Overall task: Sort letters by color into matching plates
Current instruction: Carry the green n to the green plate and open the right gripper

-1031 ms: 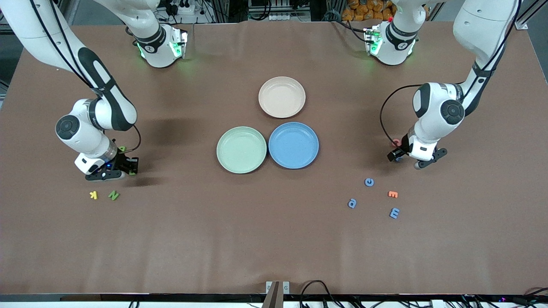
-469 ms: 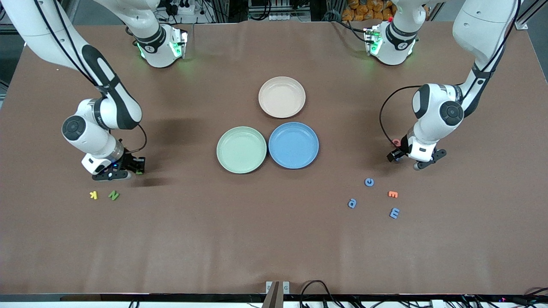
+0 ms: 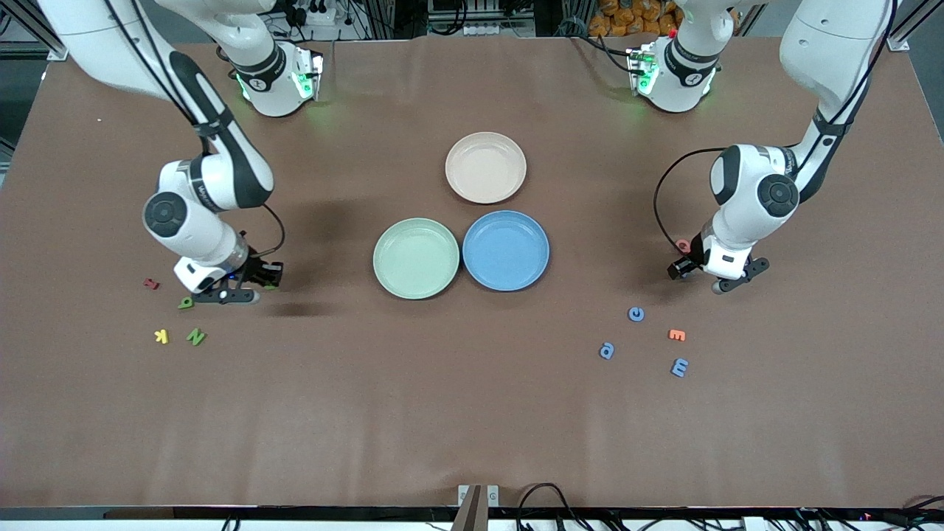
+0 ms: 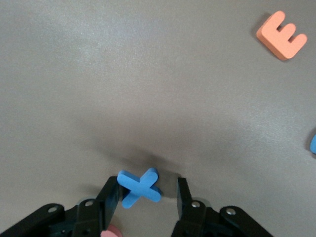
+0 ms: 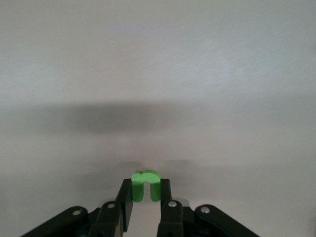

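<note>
Our right gripper (image 5: 143, 200) pinches a green letter (image 5: 144, 183) above the table (image 3: 472, 413); we should carry it level to the green plate (image 3: 416, 258). Our left gripper (image 4: 148, 197), jaws wide, straddles a blue letter (image 4: 139, 186) and should close squarely.

Arms: glossy white rounded shells, black joint bands, dark round caps at the wrist joints | Bases: white, lit green | Cabling: thin black cable looped from each forearm to the wrist | Left gripper (image 4: 147, 197), right gripper (image 5: 146, 199): matte black two-finger units, silver screw heads at finger roots
</note>
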Available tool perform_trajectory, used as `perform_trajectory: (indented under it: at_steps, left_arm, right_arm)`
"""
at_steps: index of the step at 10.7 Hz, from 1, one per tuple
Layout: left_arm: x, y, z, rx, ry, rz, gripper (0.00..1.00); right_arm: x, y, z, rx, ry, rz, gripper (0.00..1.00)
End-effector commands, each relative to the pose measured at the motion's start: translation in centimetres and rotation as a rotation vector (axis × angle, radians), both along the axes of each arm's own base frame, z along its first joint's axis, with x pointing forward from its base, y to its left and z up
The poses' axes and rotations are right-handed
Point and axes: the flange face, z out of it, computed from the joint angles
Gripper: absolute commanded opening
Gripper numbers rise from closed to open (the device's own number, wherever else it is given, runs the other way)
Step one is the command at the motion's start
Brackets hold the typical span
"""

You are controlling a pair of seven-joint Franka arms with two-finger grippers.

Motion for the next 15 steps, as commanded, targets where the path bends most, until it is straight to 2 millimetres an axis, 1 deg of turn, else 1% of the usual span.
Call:
perform_trajectory:
  at_steps: [1,4,7,9,10,12,13,14,15]
  left_arm:
    - [0.5,0.1,0.0,0.009,-0.015,-0.010,0.56]
    - [0.8,0.1,0.2,0.008,-0.019,-0.008,0.56]
    - [0.8,0.2,0.1,0.007,-0.019,-0.001,0.56]
    - [0.9,0.4,0.2,0.007,-0.020,0.002,0.55]
    - [0.9,0.3,-0.3,0.006,-0.013,0.003,0.54]
    - [1.1,0.1,-0.7,0.005,-0.008,-0.001,0.54]
    - [1.1,0.1,-0.7,0.005,-0.008,-0.001,0.50]
    - [1.1,0.1,-0.7,0.005,-0.008,-0.001,0.43]
    - [1.0,0.1,-0.7,0.005,-0.008,-0.001,0.35]
  right_arm:
    - [-1.9,6.7,1.3,-0.015,0.016,-0.063,0.14]
    - [-3.9,13.8,2.0,-0.008,0.004,-0.093,0.14]
    - [-5.4,20.0,3.2,0.038,-0.002,-0.141,0.14]
    - [-5.8,23.9,4.0,0.060,0.030,-0.199,0.14]
    - [-5.5,25.2,4.1,0.060,0.037,-0.226,0.14]
    - [-5.4,26.5,3.2,0.060,0.048,-0.251,0.14]
    - [-5.5,26.7,2.8,0.057,0.053,-0.261,0.14]
    - [-5.8,27.1,2.8,0.057,0.053,-0.253,0.33]
    - [-6.0,27.4,2.7,0.055,0.056,-0.255,0.84]
